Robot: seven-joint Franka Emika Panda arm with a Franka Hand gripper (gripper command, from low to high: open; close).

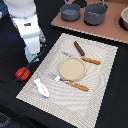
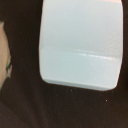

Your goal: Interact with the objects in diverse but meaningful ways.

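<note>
The light blue carton-shaped block [image 2: 80, 45] fills most of the wrist view, very close under the camera, and no fingers show there. In the exterior view my gripper [image 1: 32, 56] hangs low over the dark table just off the placemat's left edge, with a good part of the pale blue block showing beneath it. Whether its jaws are open or shut is hidden. The red tomato-like ball [image 1: 21, 73] lies on the dark table nearby. The white-and-blue fish [image 1: 41, 87] rests on the placemat's near-left corner. The dark brown sausage [image 1: 79, 48] lies toward the mat's far edge.
A round tan plate [image 1: 72, 68] sits mid-placemat [image 1: 100, 95], a wooden-handled fork [image 1: 68, 81] on its near side and a knife [image 1: 84, 59] on its far side. Two grey pots [image 1: 95, 13] stand on a brown board at the back.
</note>
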